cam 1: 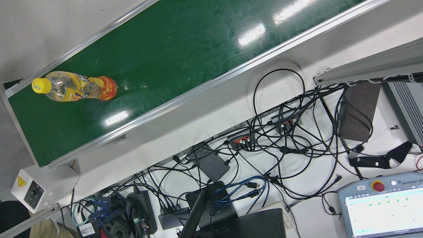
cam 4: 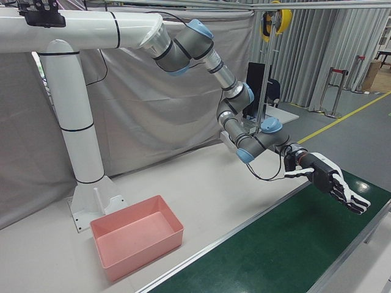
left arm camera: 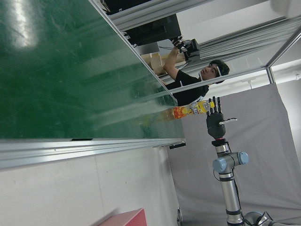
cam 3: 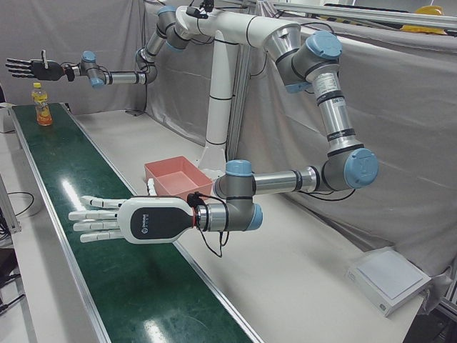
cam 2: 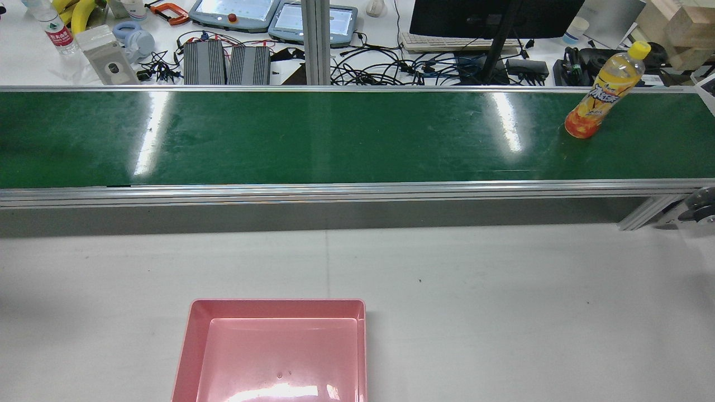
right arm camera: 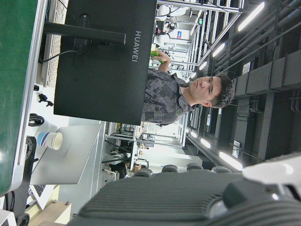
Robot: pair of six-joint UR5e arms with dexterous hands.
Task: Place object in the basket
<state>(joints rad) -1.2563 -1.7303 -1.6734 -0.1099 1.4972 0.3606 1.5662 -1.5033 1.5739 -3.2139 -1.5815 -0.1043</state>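
Front view: orange bottle with yellow cap, upright on green belt near its end. Rear view: pink basket on white bench, empty, well apart from bottle at belt's far right. Left-front view: left hand over belt, fingers spread flat, holding nothing. Right-front view: left hand again outstretched, fingers wide, empty.

Bottle standing on belt, upper right of rear frame. Basket sitting on table at bottom, left of centre. Cables lying behind belt.
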